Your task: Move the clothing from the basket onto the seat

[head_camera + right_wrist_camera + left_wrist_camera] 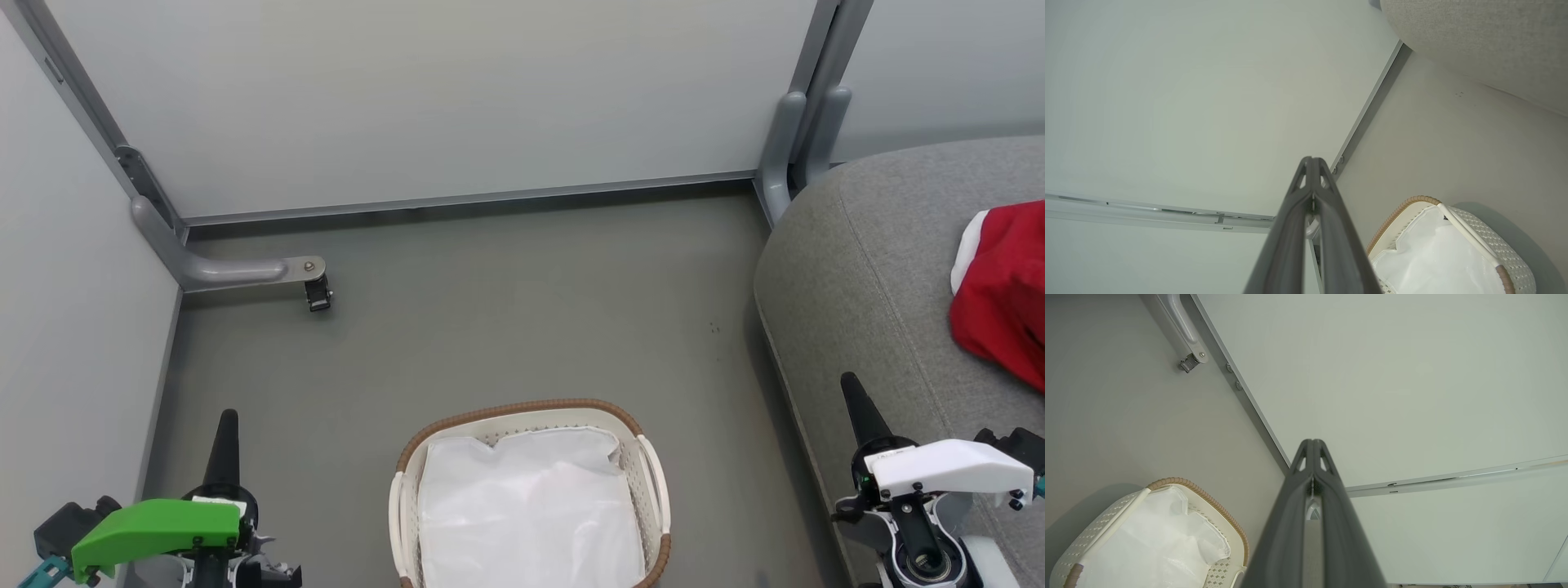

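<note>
Pinch likely soft, limp clothing (1004, 286) on seat (857, 269) at a raised fold; left tool (228, 418), right tool (850, 381) both pressed together, empty.

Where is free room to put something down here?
The floor is bare from the basket up to the wall, and between the basket and the seat. The seat is free left of the clothing. Crowded: the seat's right part, where the clothing lies, and its near edge by the right gripper.
</note>
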{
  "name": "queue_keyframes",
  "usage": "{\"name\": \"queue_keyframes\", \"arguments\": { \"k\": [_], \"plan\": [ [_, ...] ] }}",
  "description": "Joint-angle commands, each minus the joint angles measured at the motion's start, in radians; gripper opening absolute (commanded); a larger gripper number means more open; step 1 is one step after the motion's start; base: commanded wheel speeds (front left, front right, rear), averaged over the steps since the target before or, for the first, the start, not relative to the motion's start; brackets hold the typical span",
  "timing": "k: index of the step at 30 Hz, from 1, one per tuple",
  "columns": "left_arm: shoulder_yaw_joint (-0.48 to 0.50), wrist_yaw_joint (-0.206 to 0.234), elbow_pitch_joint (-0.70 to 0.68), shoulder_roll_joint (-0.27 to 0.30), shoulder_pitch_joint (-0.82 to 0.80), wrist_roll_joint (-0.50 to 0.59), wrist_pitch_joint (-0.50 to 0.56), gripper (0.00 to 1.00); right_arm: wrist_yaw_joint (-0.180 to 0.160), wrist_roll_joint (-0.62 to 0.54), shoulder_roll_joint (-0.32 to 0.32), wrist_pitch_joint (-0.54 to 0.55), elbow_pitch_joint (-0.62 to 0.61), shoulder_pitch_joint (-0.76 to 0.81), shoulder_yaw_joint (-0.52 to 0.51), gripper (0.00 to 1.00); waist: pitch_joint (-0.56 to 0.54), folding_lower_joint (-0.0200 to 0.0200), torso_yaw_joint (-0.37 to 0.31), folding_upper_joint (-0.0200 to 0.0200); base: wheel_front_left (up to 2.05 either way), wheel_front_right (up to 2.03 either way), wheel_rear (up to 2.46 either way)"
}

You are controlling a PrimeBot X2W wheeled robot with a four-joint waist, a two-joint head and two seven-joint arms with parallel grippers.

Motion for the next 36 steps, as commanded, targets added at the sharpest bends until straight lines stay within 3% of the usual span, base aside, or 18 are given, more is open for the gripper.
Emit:
{"name": "queue_keyframes", "arguments": {
  "k": [1, 36],
  "plan": [
    [0.004, 0.001, -0.01, 0.007, -0.024, -0.024, 0.007, 0.0, -0.001, 0.026, -0.006, 0.008, -0.013, 0.008, -0.005, 0.0, -0.001, 0.0, 0.0, 0.0, 0.0, 0.0, 0.0],
    [0.027, 0.002, -0.048, 0.009, -0.036, -0.282, 0.079, 0.0, -0.001, 0.305, -0.008, 0.079, -0.058, 0.023, -0.028, 0.0, -0.014, 0.0, 0.0, 0.0, 0.0, 0.0, 0.0]
  ]
}}
